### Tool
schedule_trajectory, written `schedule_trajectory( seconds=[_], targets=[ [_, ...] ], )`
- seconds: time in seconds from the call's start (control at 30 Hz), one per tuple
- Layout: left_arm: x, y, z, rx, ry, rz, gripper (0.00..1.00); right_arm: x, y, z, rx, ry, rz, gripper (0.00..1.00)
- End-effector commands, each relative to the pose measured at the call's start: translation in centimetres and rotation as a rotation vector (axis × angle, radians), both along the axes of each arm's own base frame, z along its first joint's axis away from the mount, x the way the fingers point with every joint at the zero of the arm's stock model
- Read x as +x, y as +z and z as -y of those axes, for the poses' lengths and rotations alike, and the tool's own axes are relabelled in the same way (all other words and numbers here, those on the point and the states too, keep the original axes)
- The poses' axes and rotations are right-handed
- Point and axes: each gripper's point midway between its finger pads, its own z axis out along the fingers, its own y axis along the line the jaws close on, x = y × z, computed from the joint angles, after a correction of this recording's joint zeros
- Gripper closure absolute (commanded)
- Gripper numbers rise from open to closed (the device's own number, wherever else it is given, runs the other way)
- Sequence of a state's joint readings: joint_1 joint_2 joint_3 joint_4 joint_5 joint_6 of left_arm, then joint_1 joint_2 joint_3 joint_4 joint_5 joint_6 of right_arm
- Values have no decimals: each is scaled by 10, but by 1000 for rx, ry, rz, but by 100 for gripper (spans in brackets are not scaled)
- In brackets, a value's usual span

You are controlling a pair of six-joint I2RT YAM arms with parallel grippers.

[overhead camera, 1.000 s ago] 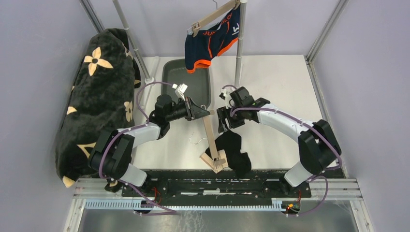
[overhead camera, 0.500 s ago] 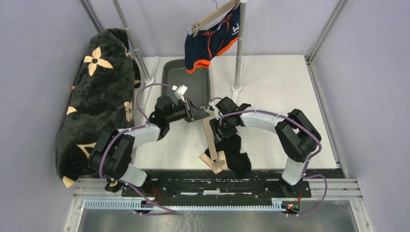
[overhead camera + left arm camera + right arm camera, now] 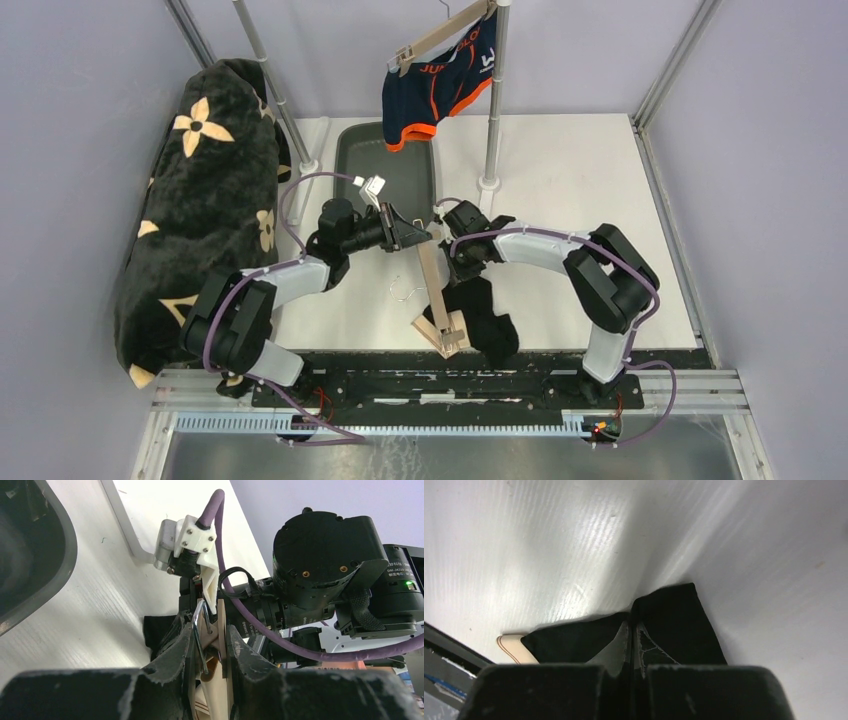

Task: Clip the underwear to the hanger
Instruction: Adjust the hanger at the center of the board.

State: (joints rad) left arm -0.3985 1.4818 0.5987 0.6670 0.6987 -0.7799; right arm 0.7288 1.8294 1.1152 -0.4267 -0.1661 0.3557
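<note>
White table point(image 3: 580, 190); patterned black blanket point(image 3: 200, 200) slumped along its left edge. Grey tray point(image 3: 352, 150) at the back, navy briefs point(image 3: 440, 85) hanging above it.

The black underwear point(image 3: 487, 318) lies near the front edge, centre, touching the wooden hanger point(image 3: 436, 285). The hanger runs from its clip point(image 3: 448, 335) near the front edge back to my left pincer point(image 3: 416, 236), wire hook point(image 3: 403, 292) sticking out leftward at mid-bar.

Left pincer: clamped on the hanger's far end.

My right pincer point(image 3: 455, 268): fingers point(image 3: 646, 647) pressed together, pinching the underwear's upper corner, just beside the hanger.
</note>
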Motion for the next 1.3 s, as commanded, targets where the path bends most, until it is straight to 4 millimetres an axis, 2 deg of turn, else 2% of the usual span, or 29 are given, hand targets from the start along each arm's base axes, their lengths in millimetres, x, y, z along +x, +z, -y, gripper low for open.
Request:
schedule_trajectory(
  seconds=[0.0, 0.17, 0.27, 0.33, 0.4, 0.47, 0.5, 0.53, 0.6, 0.67, 0.8, 0.9, 1.03, 1.27],
  targets=[
    [1, 27, -1, -34, -6, 99, 97, 33, 28, 24, -40, -165, 138, 100],
    [-5, 43, 4, -76, -51, 140, 97, 63, 64, 64, 44, -398, 216, 100],
    [-9, 43, 10, -82, -95, 152, 97, 77, 70, 99, 66, -543, 228, 100],
    [-11, 38, 16, -85, -125, 145, 97, 79, 67, 121, 42, -605, 215, 99],
    [-11, 31, 24, -92, -145, 131, 97, 80, 63, 134, 10, -637, 205, 86],
    [-11, 22, 33, -100, -167, 106, 97, 81, 65, 141, -7, -643, 228, 56],
    [-10, 19, 36, -108, -173, 99, 97, 82, 69, 139, 14, -629, 246, 41],
    [-9, 16, 38, -119, -180, 91, 97, 82, 74, 135, 42, -603, 264, 34],
    [-6, 9, 42, -135, -190, 73, 97, 84, 85, 130, 79, -564, 305, 29],
    [-4, 4, 44, -144, -191, 64, 97, 82, 94, 121, 99, -501, 328, 28],
    [0, -5, 46, -159, -186, 49, 97, 73, 90, 98, 74, -387, 310, 28],
    [0, -7, 46, -158, -182, 43, 97, 65, 88, 68, 81, -286, 341, 28],
    [3, -11, 45, -146, -165, 37, 97, 56, 66, 42, 101, -185, 276, 29],
    [4, -21, 43, -130, -151, 7, 97, 45, 31, 27, 61, -108, 260, 29]
  ],
)
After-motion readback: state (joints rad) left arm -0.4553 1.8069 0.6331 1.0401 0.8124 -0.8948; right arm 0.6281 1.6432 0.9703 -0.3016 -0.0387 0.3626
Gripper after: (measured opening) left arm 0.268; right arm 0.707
